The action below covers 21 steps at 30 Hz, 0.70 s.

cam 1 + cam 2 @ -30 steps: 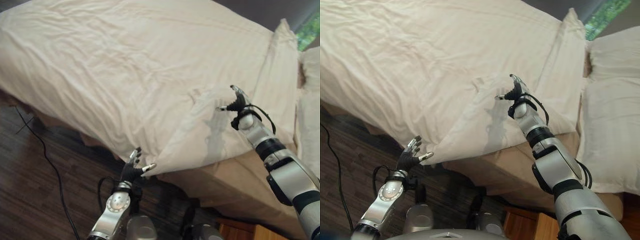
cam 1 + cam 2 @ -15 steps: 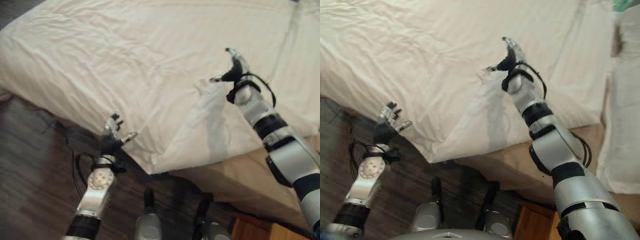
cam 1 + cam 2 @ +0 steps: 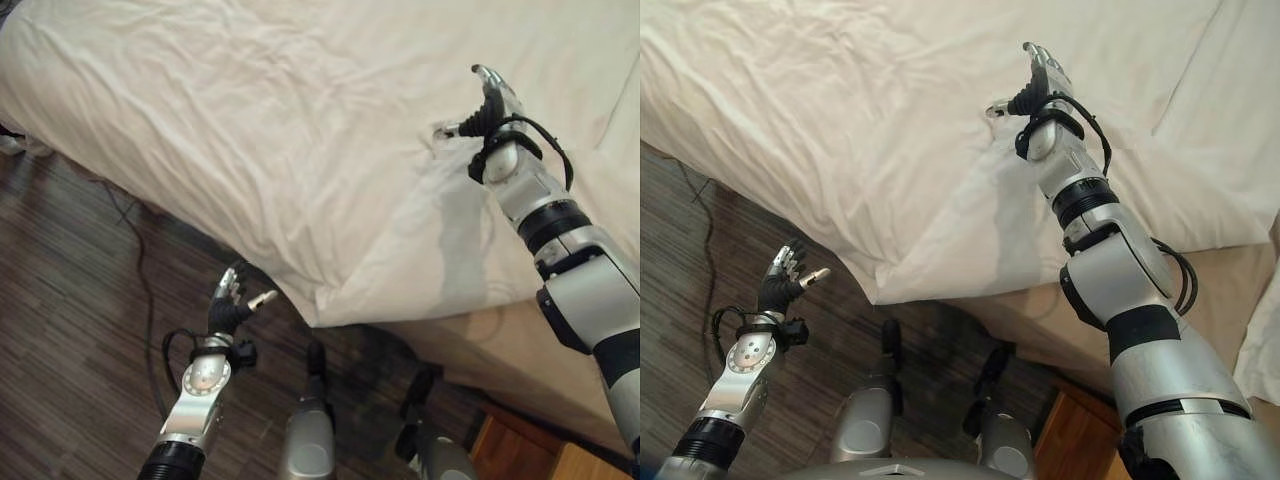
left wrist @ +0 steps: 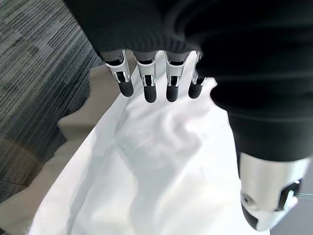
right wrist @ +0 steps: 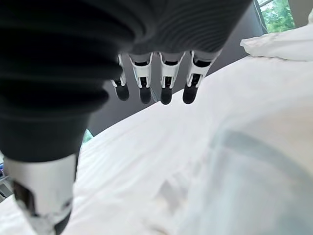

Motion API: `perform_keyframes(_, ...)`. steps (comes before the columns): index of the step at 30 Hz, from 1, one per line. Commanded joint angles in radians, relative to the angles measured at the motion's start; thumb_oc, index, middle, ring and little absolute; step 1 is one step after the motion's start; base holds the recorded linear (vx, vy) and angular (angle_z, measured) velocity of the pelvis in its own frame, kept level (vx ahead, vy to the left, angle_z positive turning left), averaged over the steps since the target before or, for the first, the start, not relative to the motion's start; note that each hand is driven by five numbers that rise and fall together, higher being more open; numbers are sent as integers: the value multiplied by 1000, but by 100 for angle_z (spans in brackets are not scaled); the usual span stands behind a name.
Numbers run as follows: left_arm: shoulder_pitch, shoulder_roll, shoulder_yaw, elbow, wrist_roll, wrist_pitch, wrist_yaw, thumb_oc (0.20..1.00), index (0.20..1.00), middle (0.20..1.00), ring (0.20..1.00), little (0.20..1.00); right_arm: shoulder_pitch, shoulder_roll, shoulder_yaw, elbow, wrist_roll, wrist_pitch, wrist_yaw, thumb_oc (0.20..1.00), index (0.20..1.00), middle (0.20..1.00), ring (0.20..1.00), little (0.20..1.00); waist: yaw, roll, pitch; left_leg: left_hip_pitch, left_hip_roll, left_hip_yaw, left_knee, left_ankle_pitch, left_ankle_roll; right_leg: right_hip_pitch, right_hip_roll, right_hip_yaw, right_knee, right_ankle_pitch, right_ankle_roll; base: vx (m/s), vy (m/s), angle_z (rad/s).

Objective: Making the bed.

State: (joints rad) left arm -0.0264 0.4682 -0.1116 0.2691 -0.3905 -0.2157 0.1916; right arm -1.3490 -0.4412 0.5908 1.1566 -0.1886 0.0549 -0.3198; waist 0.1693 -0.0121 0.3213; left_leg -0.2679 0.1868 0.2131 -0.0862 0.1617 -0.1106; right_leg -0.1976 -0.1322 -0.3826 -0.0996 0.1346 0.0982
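Observation:
A wrinkled white duvet (image 3: 300, 130) covers the bed, and one corner (image 3: 322, 318) hangs over the near edge. My right hand (image 3: 487, 105) hovers open above the duvet beside a small raised fold (image 3: 437, 131); its fingers (image 5: 165, 83) are straight and hold nothing. Over the dark floor, left of the hanging corner, my left hand (image 3: 232, 305) is open and apart from the cloth. Its straight fingers (image 4: 149, 81) point over white cloth (image 4: 161, 161).
The beige side of the bed (image 3: 490, 350) shows under the duvet at the right. A wooden cabinet (image 3: 525, 455) stands by the bed's lower right. Dark plank floor (image 3: 70, 300) runs along the left. A white pillow (image 5: 281, 41) lies far across the bed.
The view has shifted. My left hand has moved away from the duvet's hanging corner, to the left over the floor. My right hand has reached farther across the duvet.

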Motion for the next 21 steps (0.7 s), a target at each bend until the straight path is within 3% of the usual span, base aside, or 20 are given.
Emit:
perform_keyframes(1, -46, 48, -19, -51, -24, -70, 12, 1000, 1000, 1000, 1000, 1000, -188, -71, 75, 30, -58, -20, -40, 1000, 1000, 1000, 1000, 1000, 15, -12, 19, -3, 45, 34, -1, 20, -91, -56, -46, -3, 12, -1, 83, -3, -44, 1)
perform_keyframes(5, -53, 34, -43, -41, -25, -77, 8, 1000, 1000, 1000, 1000, 1000, -181, -101, 82, 100, -89, -20, -61, 1000, 1000, 1000, 1000, 1000, 23, 12, 20, -20, 55, 36, -1, 30, -101, -70, -42, -10, 12, -3, 84, 15, -59, 2)
perform_keyframes(10, -93, 28, -53, -26, -31, -86, 27, 1000, 1000, 1000, 1000, 1000, -117, -86, 81, 148, -117, -7, -47, 1000, 1000, 1000, 1000, 1000, 19, 20, 26, -30, 58, 39, -1, 31, -99, -96, -31, 9, 12, 0, 81, -7, -50, -4)
perform_keyframes(11, -93, 28, -53, -25, -31, -86, 27, 1000, 1000, 1000, 1000, 1000, -117, -86, 81, 148, -117, -7, -47, 856, 856, 856, 856, 856, 20, 20, 25, -31, 58, 40, -1, 31, -99, -97, -31, 10, 12, 0, 81, -17, -22, -9)
perform_keyframes(12, -95, 26, -53, -27, -32, -85, 26, 1000, 1000, 1000, 1000, 1000, -98, -76, 71, 160, -117, -3, -38, 856, 856, 856, 856, 856, 19, 23, 29, -32, 56, 40, -1, 30, -98, -103, -30, 14, 12, 2, 81, -5, -2, -11)
perform_keyframes(13, -91, 23, -50, -26, -33, -82, 25, 1000, 1000, 1000, 1000, 1000, -76, -63, 62, 173, -116, 1, -18, 200, 200, 200, 200, 200, 14, 25, 29, -28, 57, 44, -1, 28, -96, -107, -28, 24, 12, 4, 79, -5, -1, -11)
perform_keyframes(17, -99, 16, -45, -16, -28, -79, 27, 1000, 1000, 1000, 1000, 1000, -9, -26, 36, 165, -99, 4, -12, 200, 200, 200, 200, 200, 9, 17, 43, 2, 40, 3, -1, 18, -95, -95, -14, 52, 12, -6, 74, 45, 26, -11)
perform_keyframes(18, -119, 3, -48, 1, -27, -76, 36, 1000, 1000, 1000, 1000, 1000, 52, 10, 9, 150, -80, 2, -18, 200, 200, 200, 200, 200, 0, 7, 47, 34, 19, -49, -1, -12, -91, -79, -9, 72, 12, -9, 67, 18, 12, -16)
perform_keyframes(21, -148, -5, -63, 33, -34, -70, 47, 1000, 1000, 1000, 1000, 1000, 96, 50, -7, 136, -73, 5, -19, 200, 200, 200, 200, 200, -8, -7, 48, 77, 5, -77, 7, -44, -79, -56, -11, 95, 12, -6, 63, 27, 28, -25)
